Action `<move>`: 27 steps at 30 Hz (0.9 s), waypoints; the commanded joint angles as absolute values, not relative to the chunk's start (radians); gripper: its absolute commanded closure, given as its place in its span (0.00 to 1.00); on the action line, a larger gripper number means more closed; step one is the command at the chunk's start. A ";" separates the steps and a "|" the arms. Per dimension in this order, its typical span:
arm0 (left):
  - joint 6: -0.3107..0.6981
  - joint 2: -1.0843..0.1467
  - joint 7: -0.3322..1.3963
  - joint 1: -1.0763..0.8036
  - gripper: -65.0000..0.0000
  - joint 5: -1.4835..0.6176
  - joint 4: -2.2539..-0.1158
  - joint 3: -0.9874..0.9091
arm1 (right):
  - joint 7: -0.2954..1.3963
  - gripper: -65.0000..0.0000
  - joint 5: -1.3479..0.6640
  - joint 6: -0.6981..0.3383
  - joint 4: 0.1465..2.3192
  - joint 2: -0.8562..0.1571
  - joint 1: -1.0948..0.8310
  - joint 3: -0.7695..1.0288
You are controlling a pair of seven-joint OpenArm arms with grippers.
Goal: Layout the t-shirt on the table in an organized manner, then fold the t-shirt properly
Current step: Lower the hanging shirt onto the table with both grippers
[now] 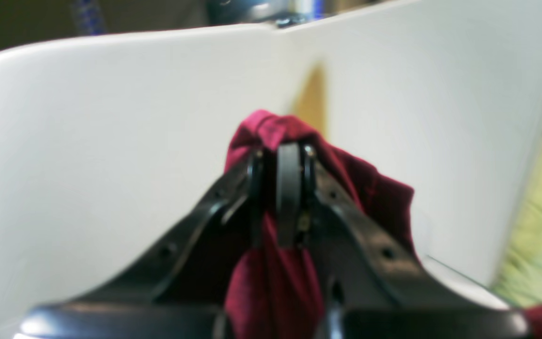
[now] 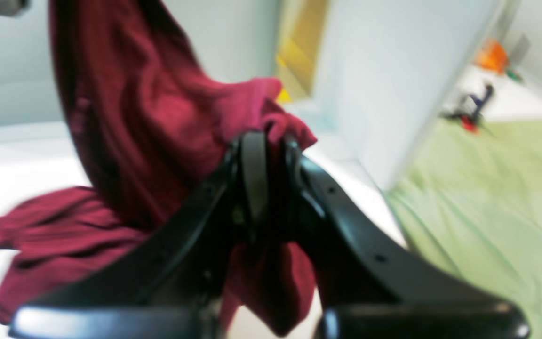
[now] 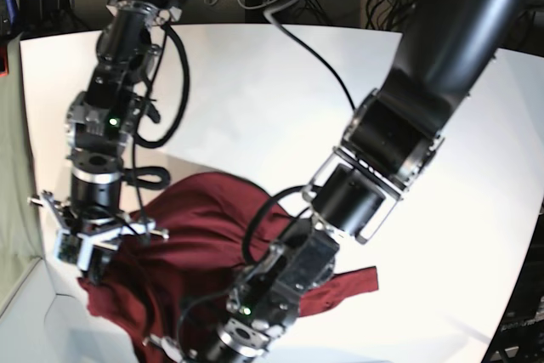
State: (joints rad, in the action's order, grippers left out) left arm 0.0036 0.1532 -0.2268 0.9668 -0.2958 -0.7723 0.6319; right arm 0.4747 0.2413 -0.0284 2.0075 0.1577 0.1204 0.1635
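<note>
Maroon thin knit t-shirt [image 3: 200, 235] lies bunched on your plain white smooth table [image 3: 255, 91], partly lifted at two points. Your left gripper [image 1: 282, 155] has its black jaws pinched tight on a fold of the cloth (both wrist views are blurred). Your right gripper [image 2: 266, 141] is likewise clamped on another bunch.

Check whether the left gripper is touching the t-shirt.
Touching. The left wrist view shows the left gripper shut on a bunch of the maroon t-shirt, with cloth sticking out above the fingertips and hanging below them.
</note>
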 commanded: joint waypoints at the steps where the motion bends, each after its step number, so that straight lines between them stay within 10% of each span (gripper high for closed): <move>1: -0.005 0.157 -0.271 1.007 0.99 -0.298 -0.791 0.651 | 0.433 1.00 0.219 -0.021 2.025 0.157 0.142 0.180; 12: -0.005 0.157 -0.278 1.006 0.96 -0.300 -0.694 0.811 | 0.443 1.00 0.163 -0.021 2.023 0.157 0.085 0.366; 21: -0.005 0.157 -0.278 1.007 0.43 -0.300 -0.688 0.901 | 0.443 0.85 0.162 -0.021 2.022 0.157 0.007 0.366; 27: -0.005 0.157 -0.277 1.006 0.34 -0.300 -0.699 0.897 | 0.443 0.65 0.163 -0.021 2.015 0.157 0.016 0.390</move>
State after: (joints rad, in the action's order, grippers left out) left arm 0.0036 0.1467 -0.2451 0.9642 -0.2958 -0.6815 0.9047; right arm 0.4721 0.1661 -0.0288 2.0018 0.1616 0.0025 0.3870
